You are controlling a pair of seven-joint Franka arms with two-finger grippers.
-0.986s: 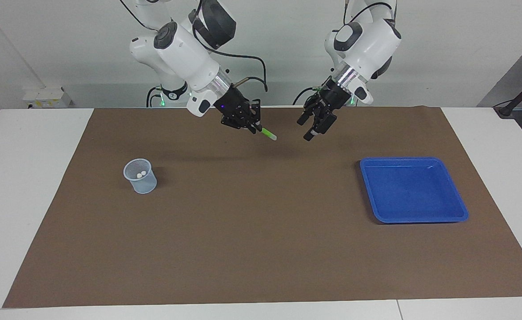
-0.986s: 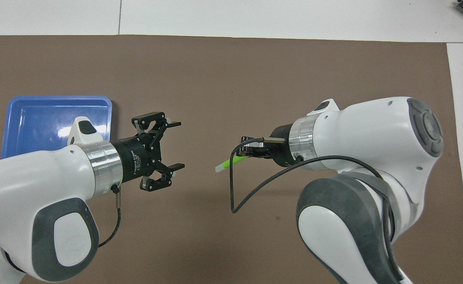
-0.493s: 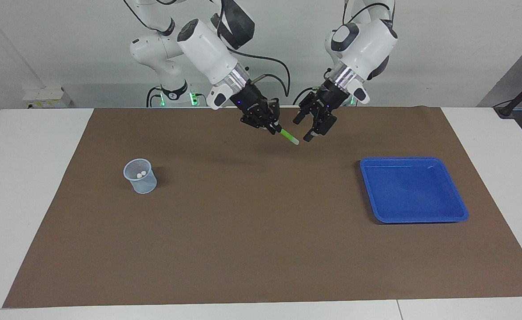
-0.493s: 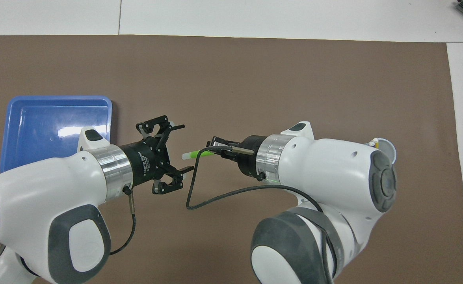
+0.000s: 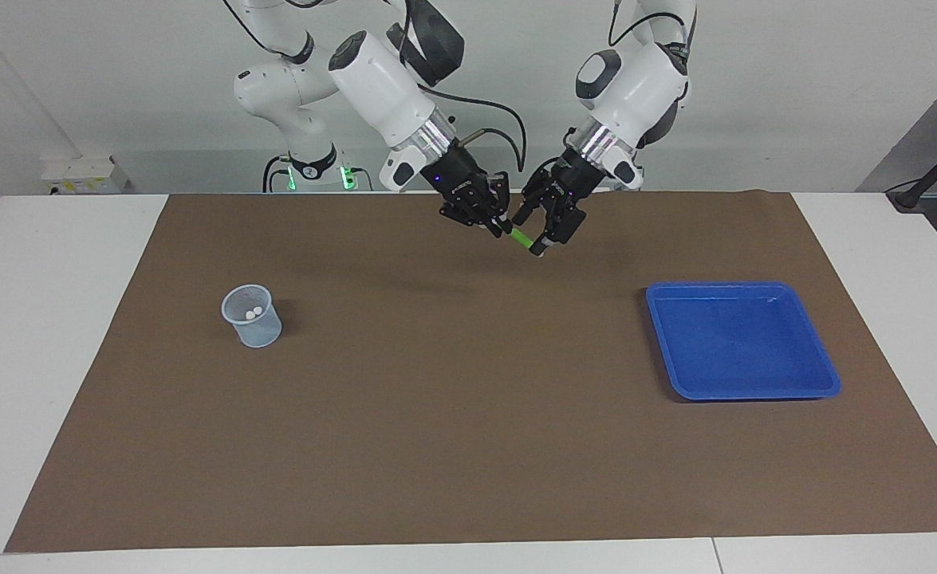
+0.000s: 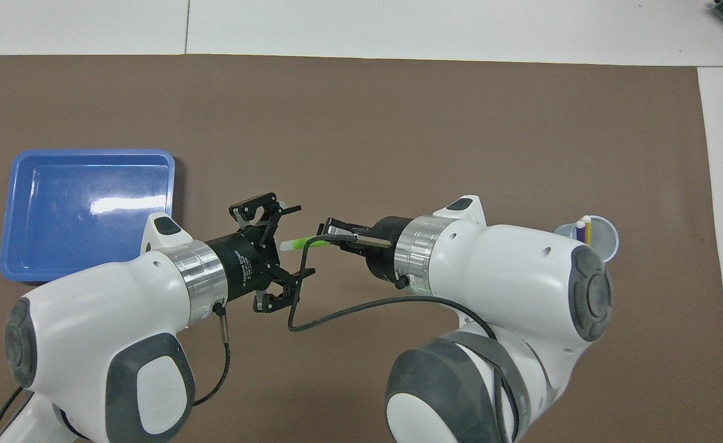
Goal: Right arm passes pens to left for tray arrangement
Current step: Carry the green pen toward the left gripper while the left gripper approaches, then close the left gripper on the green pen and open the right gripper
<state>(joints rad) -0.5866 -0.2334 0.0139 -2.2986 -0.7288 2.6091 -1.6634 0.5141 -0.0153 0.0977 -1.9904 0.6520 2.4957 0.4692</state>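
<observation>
**Green pen at the point of handover above the mat**

The brown mat (image 5: 468,414) covers most of the table, and both arms meet in the air over its middle strip, at the robots' end. I think this place is chosen because both arms reach it easily.

The blue tray (image 5: 743,341) lies flat on the mat toward the left arm's end of the table. It holds no pen, so the arrangement has not begun. Its place there fits the plan: the left arm is the one that must fill it.

The small plastic cup (image 5: 252,316) stands upright toward the right arm's end. In the overhead view a purple pen (image 6: 580,231) and a yellow pen (image 6: 587,229) stand inside it, waiting for their turn.

The right gripper (image 5: 490,226) is clamped on one end of the green pen (image 5: 522,237) and holds it out sloping, the free whitish end toward the other arm. This leaves most of the pen bare for a second grip.

The left gripper (image 5: 545,239) has its fingers apart, one on each side of the pen's free end. I cannot tell if a finger already touches it. My judgement is that the next step is to close there, and only after that should the right gripper let go; otherwise the pen may drop onto the mat.
</observation>
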